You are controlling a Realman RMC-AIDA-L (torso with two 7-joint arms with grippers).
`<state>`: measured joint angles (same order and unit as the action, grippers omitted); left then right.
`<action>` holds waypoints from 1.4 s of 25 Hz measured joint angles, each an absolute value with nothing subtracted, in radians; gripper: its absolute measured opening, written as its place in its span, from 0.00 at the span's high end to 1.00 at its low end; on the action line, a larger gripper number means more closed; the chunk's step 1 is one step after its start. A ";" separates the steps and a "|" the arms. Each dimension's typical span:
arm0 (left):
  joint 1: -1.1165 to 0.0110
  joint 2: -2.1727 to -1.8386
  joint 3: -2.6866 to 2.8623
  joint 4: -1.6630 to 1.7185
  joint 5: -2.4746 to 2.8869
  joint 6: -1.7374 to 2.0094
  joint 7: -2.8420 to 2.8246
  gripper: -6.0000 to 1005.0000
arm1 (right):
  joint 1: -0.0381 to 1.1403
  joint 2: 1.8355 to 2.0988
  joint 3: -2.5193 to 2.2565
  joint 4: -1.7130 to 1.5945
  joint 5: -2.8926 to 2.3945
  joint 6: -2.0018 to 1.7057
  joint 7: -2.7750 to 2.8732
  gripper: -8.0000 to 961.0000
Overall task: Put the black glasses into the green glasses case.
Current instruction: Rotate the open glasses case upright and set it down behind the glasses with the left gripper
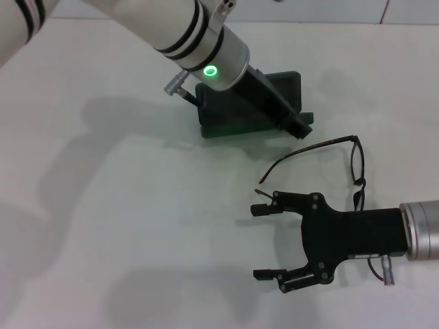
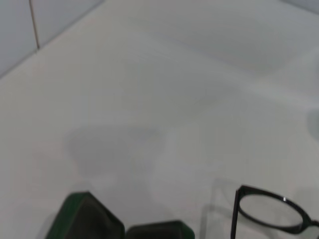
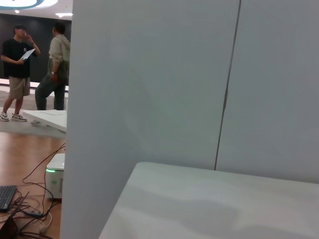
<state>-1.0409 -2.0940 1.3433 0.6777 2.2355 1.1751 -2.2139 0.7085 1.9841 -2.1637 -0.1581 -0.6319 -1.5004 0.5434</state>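
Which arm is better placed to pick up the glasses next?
Right. The right gripper is open above the table just beside the glasses, while the left gripper is over at the green case.

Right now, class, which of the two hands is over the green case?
The left hand: it reaches over the case. The right hand hangs open nearer, beside the glasses.

You see a white left arm [image 1: 137,20] with black bands and a glowing green ring light [image 1: 210,70]; the right gripper [image 1: 266,241] is black with a silver wrist cuff [image 1: 420,230].
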 joint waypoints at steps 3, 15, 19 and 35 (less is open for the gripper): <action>-1.062 -2.092 1.344 0.634 2.251 1.174 -2.216 0.41 | 0.709 1.985 -2.164 -0.158 -0.632 -1.498 0.543 0.11; -1.056 -2.094 1.343 0.636 2.253 1.183 -2.202 0.41 | 0.716 1.988 -2.166 -0.158 -0.632 -1.488 0.543 0.11; -1.046 -2.095 1.344 0.665 2.226 1.176 -2.176 0.41 | 0.719 1.988 -2.166 -0.157 -0.632 -1.482 0.547 0.11; -1.048 -2.094 1.374 0.627 2.292 1.109 -2.195 0.41 | 0.726 1.989 -2.162 -0.170 -0.644 -1.465 0.550 0.11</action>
<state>-1.0477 -2.0937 1.3743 0.6273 2.2922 1.1088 -2.1948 0.7255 1.9895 -2.1619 -0.1702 -0.6445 -1.4650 0.5505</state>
